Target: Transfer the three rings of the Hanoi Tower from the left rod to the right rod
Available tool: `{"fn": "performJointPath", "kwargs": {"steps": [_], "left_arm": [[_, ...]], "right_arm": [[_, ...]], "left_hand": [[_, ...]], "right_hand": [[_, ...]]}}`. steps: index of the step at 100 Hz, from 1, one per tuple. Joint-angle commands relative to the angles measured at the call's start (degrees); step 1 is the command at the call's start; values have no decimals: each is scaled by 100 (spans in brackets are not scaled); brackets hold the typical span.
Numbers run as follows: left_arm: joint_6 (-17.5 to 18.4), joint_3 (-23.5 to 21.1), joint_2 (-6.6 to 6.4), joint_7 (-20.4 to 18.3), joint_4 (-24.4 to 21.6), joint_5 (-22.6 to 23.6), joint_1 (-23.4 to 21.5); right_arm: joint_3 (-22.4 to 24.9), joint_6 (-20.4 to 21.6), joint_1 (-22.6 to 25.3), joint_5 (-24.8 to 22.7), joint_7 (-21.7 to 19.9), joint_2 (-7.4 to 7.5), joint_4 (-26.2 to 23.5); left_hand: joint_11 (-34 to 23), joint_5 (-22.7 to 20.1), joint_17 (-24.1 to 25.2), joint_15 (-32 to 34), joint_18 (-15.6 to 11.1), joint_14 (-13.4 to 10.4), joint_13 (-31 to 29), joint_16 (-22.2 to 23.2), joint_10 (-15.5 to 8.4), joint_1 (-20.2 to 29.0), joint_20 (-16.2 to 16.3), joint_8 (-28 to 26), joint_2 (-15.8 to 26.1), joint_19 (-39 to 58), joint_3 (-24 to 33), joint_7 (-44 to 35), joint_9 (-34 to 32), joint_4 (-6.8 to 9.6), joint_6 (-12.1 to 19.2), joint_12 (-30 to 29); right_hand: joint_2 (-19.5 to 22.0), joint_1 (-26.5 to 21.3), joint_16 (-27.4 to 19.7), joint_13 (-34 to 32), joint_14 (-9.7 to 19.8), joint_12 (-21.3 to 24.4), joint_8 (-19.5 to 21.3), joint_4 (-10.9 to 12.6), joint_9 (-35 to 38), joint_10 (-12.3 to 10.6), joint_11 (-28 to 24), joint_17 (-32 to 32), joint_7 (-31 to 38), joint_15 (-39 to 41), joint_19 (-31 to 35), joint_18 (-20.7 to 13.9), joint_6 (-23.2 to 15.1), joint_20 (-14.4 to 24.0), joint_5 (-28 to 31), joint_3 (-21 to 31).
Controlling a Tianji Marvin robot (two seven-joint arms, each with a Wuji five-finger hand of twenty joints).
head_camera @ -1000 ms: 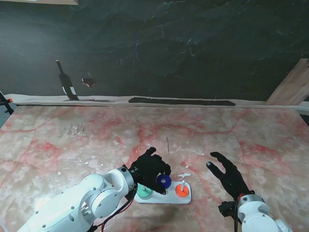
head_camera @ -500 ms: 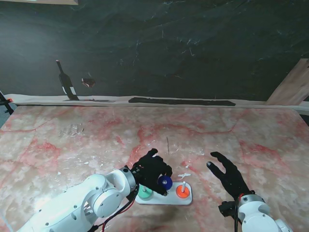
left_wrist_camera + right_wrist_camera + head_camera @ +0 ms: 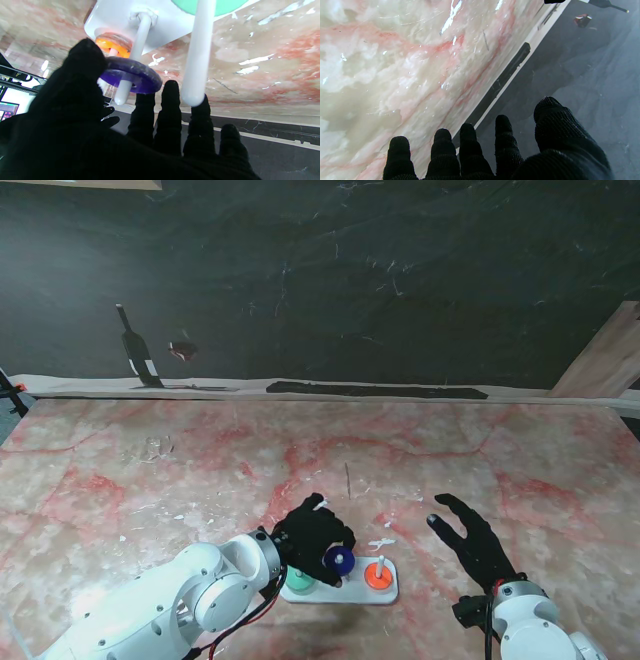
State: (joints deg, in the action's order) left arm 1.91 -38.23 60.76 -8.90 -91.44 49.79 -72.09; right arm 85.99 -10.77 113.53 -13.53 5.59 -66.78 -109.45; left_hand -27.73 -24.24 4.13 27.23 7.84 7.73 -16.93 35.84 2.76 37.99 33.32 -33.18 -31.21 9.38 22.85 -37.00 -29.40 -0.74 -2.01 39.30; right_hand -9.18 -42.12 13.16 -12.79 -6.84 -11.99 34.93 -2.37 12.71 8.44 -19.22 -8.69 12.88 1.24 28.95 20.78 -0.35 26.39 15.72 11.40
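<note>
Your left hand hovers over the white Hanoi Tower base, thumb and fingers clamped on the blue ring. In the left wrist view the ring is threaded over the tip of the middle rod and sits tilted, high on the shaft — not yet seated. The green ring lies at the foot of the left rod, which stands just beside your fingers, its tip close against them. The orange ring rests at the bottom of the right rod, on the thumb side of the held ring.

The relation that matters: the middle rod's long axis runs straight up through the ring's hole, so the ring likely has to travel down along that axis and level out as it goes; a tilt may bind it on the shaft. Room is tight on both sides — the left rod by the fingers, the orange ring's rod by the thumb.

Your right hand is spread and holds nothing, resting well apart from the base over bare marbled table. The left hand is plainly the nearer one.
</note>
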Motion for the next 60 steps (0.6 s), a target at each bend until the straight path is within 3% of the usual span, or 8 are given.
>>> {"fn": "performJointPath", "kwargs": {"steps": [1,24,32,60], "left_arm": [[-29,11,-18,-18,19,70,7],[-108,29,-44,-149,-14,98,11],[-138,39,-55,-221,-37,98,19],[-253,-194,-71,-275,-191,93,-213]], "right_arm": [[-17,24,17,-28,-28,-5,5],[-27,42,-11,-44,-60,4,31],[-30,42,-18,-50,-68,7,37],[-44,38,-45,-75,-97,16,55]], "left_hand": [[192,301,80,-124,36,25,276,-1,116,-47,-59,91,0,-108,276,129,388,135,17,-106],[786,978,0,-448,59,88,833,-126,422,-65,-525,558,-131,-438,-162,949,1259,30,-332,-758],[997,1092,-26,-619,52,125,931,-219,504,-63,-764,703,-83,-532,-421,1255,1377,18,-407,-1058],[1369,1318,-41,-973,111,251,1120,-469,753,-145,-1100,990,146,-620,-1057,1881,1651,-28,-576,-1569]], "right_hand": [[92,99,46,117,11,32,68,107,-131,-22,-60,-27,-77,-53,-111,-54,20,136,-193,-138],[82,101,45,128,11,29,75,107,-142,-24,-68,-27,-58,-55,-112,-57,10,135,-138,-136],[79,103,45,126,15,27,79,107,-143,-24,-72,-26,-43,-53,-111,-54,5,135,-107,-134],[71,107,44,136,14,25,66,107,-147,-22,-82,-27,-52,-56,-112,-54,9,133,-155,-124]]}}
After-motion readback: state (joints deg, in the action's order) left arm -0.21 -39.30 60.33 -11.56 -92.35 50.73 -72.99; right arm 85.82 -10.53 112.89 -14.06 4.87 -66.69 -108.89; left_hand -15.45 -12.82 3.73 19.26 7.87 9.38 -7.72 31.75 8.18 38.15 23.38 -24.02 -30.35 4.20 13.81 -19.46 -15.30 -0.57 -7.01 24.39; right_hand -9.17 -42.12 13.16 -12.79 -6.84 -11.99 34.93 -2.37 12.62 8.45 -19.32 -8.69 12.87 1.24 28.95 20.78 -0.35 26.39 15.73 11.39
